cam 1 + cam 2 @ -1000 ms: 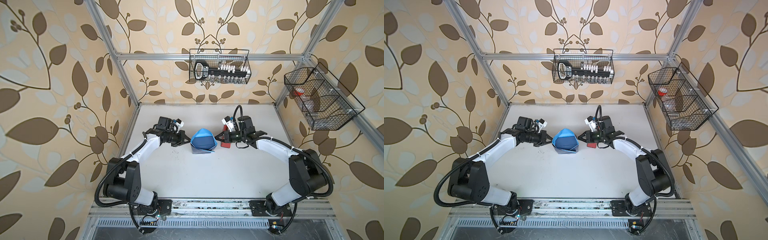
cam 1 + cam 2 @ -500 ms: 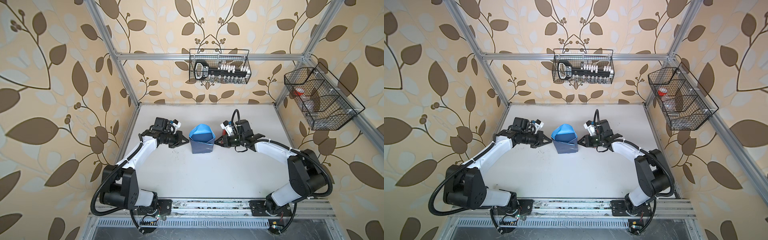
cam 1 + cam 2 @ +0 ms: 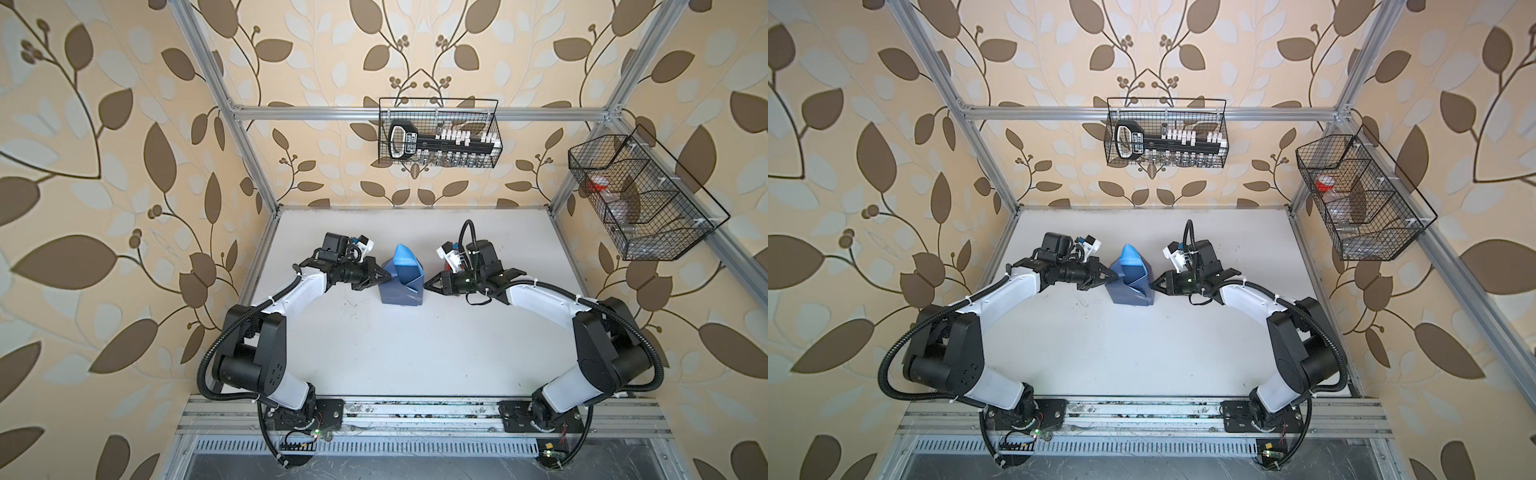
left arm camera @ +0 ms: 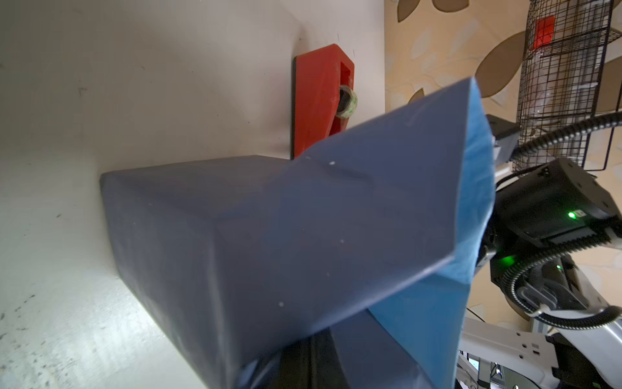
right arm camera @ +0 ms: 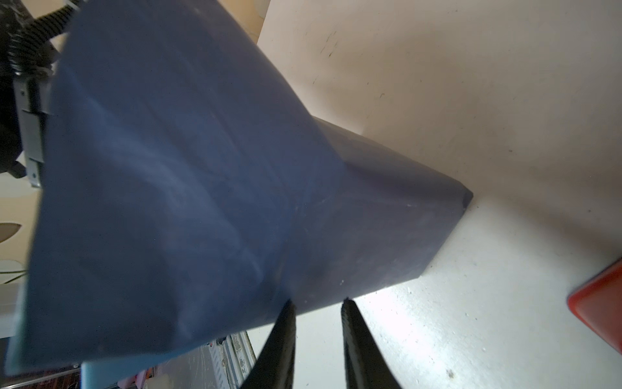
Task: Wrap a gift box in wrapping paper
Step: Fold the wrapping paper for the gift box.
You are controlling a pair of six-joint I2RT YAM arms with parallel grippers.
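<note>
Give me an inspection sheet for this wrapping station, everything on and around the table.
Surface: white table, scuffed, dark specks.
Job's things: wrapping paper folded round the gift box, open end flared, light-blue face showing; box itself hidden.
Clutter: red tape dispenser on table, beside the package.
Grippers: left gripper shut at paper's corner; right gripper slightly open, tips against package.
Cables: black conduits along both arms, clear of paper.
Surroundings: two wire baskets, leaf wallpaper.

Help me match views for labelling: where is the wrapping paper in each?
In a top view: wrapping paper, middle of the table.
In a top view: the same place.
Left wrist: close up, filling most of it.
Right wrist: close up, over half.
Shared landmark: the white table.
</note>
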